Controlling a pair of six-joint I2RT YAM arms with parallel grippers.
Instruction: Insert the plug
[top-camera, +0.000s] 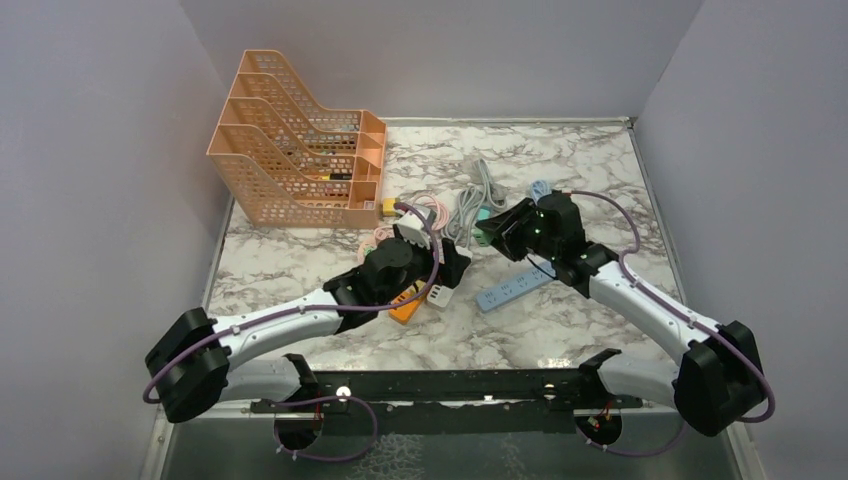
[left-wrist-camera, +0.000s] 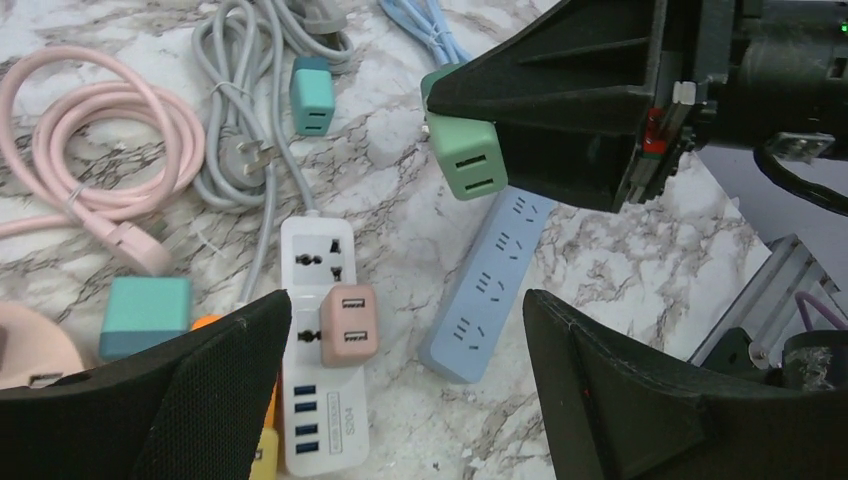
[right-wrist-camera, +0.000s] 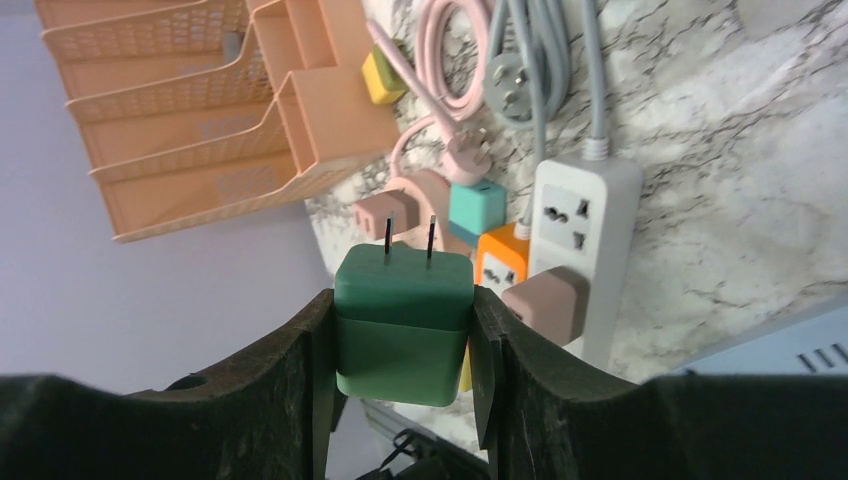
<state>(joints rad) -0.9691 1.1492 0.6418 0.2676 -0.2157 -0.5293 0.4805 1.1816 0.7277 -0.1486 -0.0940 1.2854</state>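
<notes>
The right claw (right-wrist-camera: 402, 300) is pinching the green plug (right-wrist-camera: 402, 335) by its sides. The plug is up in the air near the middle of the table (left-wrist-camera: 620, 250), behind the left end of the blue power strip (left-wrist-camera: 490, 290). Its two metal pins stick out bare. The left claw (left-wrist-camera: 405, 330) is spread wide and holds nothing. It hangs over the white power strip (left-wrist-camera: 320, 250), where a pink plug (left-wrist-camera: 348, 325) sits. Loose cords (left-wrist-camera: 240, 110) lie beyond.

Tight spot
Long light-blue plastic power strip (left-wrist-camera: 490, 290) lay uncovered on top, white plastic power strip (left-wrist-camera: 320, 232) crowding just beside it.
</notes>
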